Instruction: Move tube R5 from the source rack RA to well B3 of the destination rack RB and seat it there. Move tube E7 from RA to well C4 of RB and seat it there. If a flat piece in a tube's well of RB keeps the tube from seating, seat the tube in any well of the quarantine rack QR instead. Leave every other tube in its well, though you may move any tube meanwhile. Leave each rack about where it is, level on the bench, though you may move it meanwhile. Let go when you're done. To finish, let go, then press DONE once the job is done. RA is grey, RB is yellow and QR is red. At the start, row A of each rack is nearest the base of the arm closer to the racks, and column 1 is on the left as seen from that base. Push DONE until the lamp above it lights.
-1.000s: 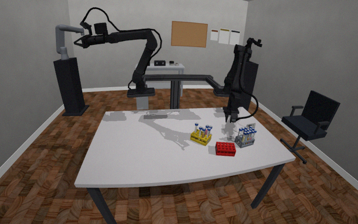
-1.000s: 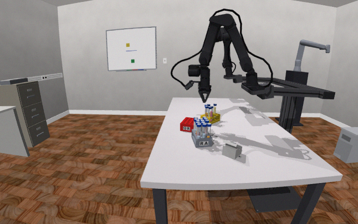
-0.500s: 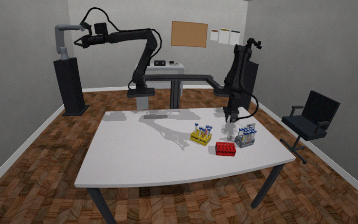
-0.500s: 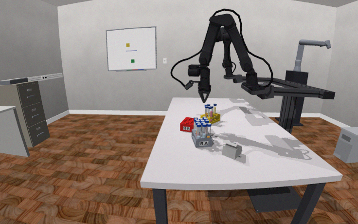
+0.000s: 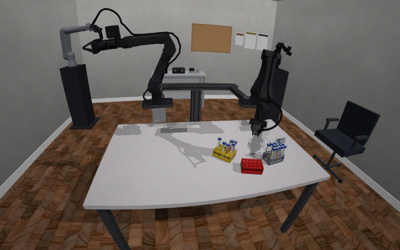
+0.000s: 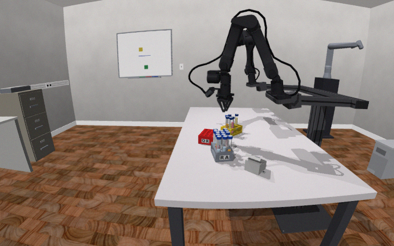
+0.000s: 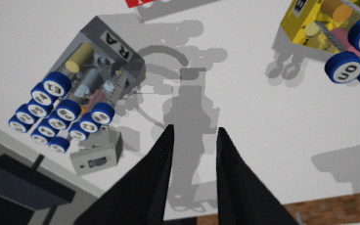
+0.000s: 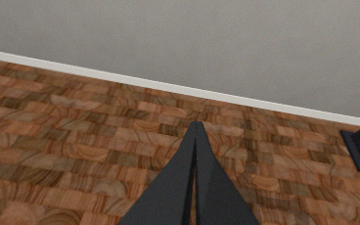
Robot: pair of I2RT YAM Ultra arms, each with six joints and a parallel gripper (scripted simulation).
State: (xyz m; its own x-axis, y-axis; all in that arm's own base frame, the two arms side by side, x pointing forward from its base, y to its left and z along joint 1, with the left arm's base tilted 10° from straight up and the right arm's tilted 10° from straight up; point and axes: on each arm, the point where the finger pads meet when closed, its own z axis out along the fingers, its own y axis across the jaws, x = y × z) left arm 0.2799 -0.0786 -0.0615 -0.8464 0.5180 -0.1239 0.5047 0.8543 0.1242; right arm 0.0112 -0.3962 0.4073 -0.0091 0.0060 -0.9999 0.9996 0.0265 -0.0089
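The grey rack RA (image 5: 273, 162) (image 6: 217, 158) (image 7: 100, 31) holds several blue-capped tubes. In the left wrist view their cap labels are small; I cannot surely pick out R5 or E7. The yellow rack RB (image 5: 223, 157) (image 6: 238, 130) (image 7: 293, 29) also holds several tubes. The red rack QR (image 5: 252, 172) (image 6: 200, 139) (image 7: 136, 2) shows no tubes. My left gripper (image 5: 255, 135) (image 6: 224, 110) (image 7: 196, 132) is partly open and empty, pointing down high above the table between RA and RB. My right gripper (image 5: 83, 48) (image 8: 196, 127) is shut and empty, raised far from the racks.
A small grey box (image 5: 280, 140) (image 6: 254, 166) (image 7: 110, 157) stands beside RA; no lit lamp shows on it. The white table (image 5: 152, 174) (image 6: 198, 183) carries the racks. A dark chair (image 5: 357, 124) stands beyond the table's right side in the top view.
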